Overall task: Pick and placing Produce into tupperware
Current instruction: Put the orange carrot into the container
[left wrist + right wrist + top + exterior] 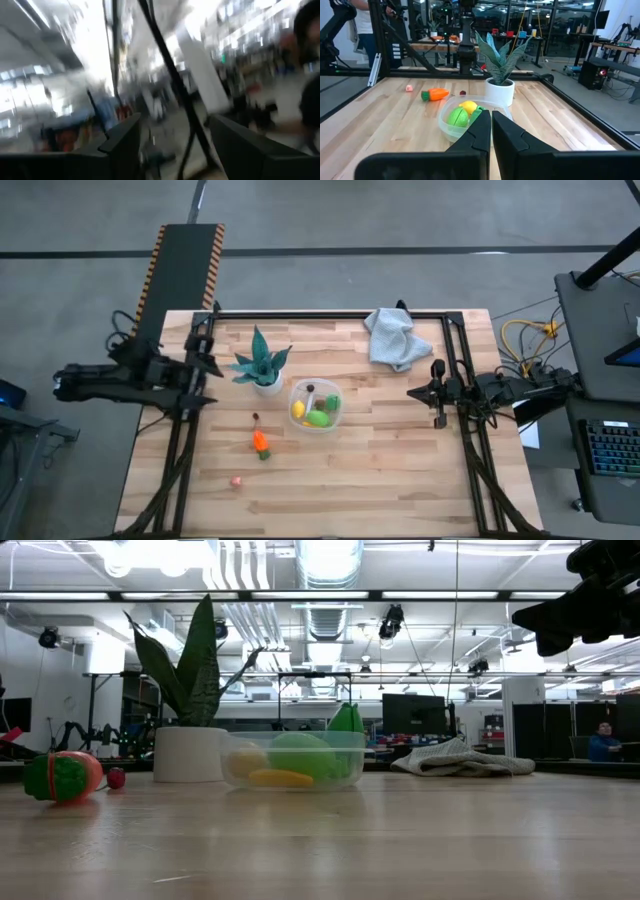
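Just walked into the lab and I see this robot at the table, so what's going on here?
The robot is sorting toy produce into the clear tupperware, which already holds yellow and green pieces. An orange carrot, a small pink piece and a tiny dark piece lie on the table outside it. Right now neither arm holds anything: the left gripper is open at the table's left edge, and the right gripper waits shut at the right side.
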Action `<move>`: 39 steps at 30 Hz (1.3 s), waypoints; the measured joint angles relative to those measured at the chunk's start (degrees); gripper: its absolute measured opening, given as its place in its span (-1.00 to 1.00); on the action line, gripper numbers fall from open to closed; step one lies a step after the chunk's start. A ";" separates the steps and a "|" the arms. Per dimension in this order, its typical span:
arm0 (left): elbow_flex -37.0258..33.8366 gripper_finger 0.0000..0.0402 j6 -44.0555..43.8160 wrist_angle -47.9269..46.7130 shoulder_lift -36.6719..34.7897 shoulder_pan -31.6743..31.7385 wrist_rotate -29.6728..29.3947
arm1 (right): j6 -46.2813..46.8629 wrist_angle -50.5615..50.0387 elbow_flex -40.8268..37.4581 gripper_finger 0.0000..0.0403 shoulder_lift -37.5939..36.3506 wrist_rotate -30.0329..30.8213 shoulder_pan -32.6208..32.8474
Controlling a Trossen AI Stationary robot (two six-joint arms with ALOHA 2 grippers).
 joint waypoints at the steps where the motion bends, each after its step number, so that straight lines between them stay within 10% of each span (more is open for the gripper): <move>1: 1.20 0.10 1.01 -3.85 0.63 0.00 -0.88 | -0.14 0.00 0.00 -0.96 0.00 0.00 0.00; 16: 18.08 0.10 17.46 -41.44 16.28 -7.72 -28.60 | -0.42 -0.28 0.00 -0.96 0.00 1.46 -0.02; 39: 24.46 0.10 7.16 -73.80 38.89 -15.84 -29.24 | 1.17 0.12 0.00 -0.96 0.07 1.39 -0.02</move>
